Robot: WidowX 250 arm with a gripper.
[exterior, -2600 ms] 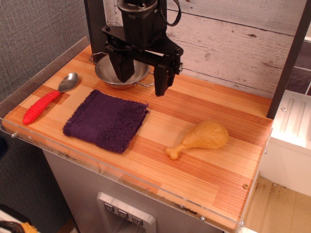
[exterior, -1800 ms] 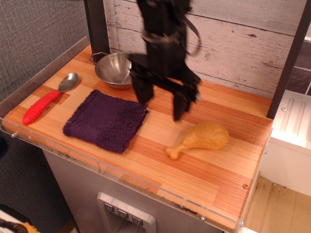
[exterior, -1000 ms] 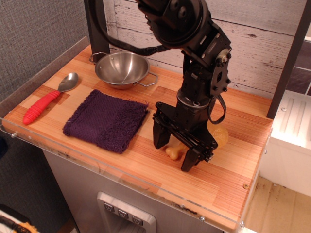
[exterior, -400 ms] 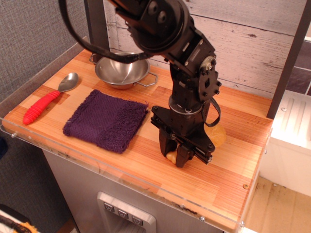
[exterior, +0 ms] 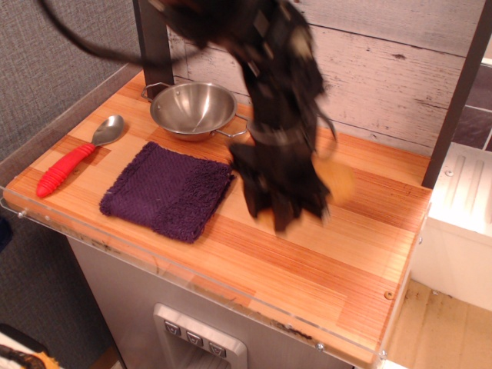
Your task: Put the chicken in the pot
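Observation:
The chicken (exterior: 339, 181) shows as a blurred yellow-orange shape beside the black arm, lifted off the wooden counter. Its plump end shows; the bone end is mostly hidden behind the fingers. My gripper (exterior: 277, 214) is motion-blurred and shut on the chicken's narrow end, right of the middle of the counter. The pot (exterior: 194, 108), a shiny steel bowl with wire loop handles, stands empty at the back left, up and to the left of the gripper.
A purple knitted cloth (exterior: 167, 190) lies between the pot and the front edge. A metal spoon with a red handle (exterior: 73, 161) lies at the far left. A white plank wall stands behind the counter (exterior: 369, 269), and a dark post at the right.
The gripper came from above the pot down to the chicken, closed on its bone end, and has now lifted it off the counter, moving up and slightly back.

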